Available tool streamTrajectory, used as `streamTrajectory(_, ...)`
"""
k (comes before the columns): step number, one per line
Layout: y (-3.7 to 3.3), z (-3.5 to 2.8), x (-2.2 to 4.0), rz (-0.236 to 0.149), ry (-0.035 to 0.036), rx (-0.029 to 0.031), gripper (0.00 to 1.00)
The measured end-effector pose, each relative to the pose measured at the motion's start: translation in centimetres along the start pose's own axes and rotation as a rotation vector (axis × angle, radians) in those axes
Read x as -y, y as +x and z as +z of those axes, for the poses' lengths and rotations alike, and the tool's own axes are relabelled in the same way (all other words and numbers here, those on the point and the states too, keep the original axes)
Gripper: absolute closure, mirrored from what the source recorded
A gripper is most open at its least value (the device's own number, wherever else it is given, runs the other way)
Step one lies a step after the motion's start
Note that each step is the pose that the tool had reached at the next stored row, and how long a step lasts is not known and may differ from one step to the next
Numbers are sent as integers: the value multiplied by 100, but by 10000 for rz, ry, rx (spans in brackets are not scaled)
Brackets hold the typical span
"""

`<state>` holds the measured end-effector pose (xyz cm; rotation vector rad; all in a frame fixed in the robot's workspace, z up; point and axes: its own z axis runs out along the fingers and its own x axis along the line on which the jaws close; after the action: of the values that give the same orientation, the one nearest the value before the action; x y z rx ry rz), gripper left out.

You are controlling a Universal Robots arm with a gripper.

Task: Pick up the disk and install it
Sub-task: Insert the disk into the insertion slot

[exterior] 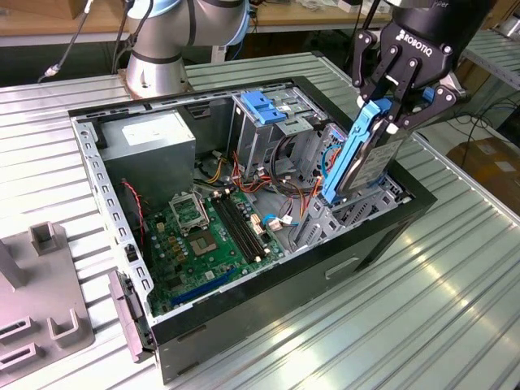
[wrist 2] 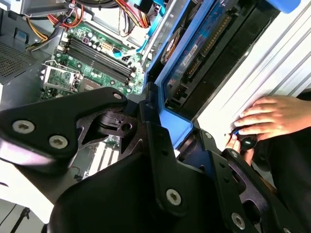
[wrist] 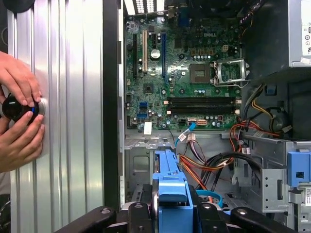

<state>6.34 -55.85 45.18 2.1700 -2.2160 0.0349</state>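
Silver-grey arm base point(exterior: 154, 71), pale blue joint cap point(exterior: 166, 10), black wrist housing point(exterior: 435, 20), linked black fingers point(exterior: 363, 65), silver screws point(wrist 2: 173, 196)

Disk point(exterior: 375, 162) held on edge, tilted, by gripper point(exterior: 380, 114), clamped at top of blue bracket point(exterior: 345, 154). Lower end set within open case point(exterior: 268, 309), toward exterior view's right. Motherboard point(exterior: 207, 236) exposed inside.
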Motion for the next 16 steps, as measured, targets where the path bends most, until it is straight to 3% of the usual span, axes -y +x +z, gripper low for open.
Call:
streamTrajectory(9, -4, 71, 13, 1, -2, -2, 63)
streamTrajectory(16, -2, 55, 13, 0, 1, 11, 63)
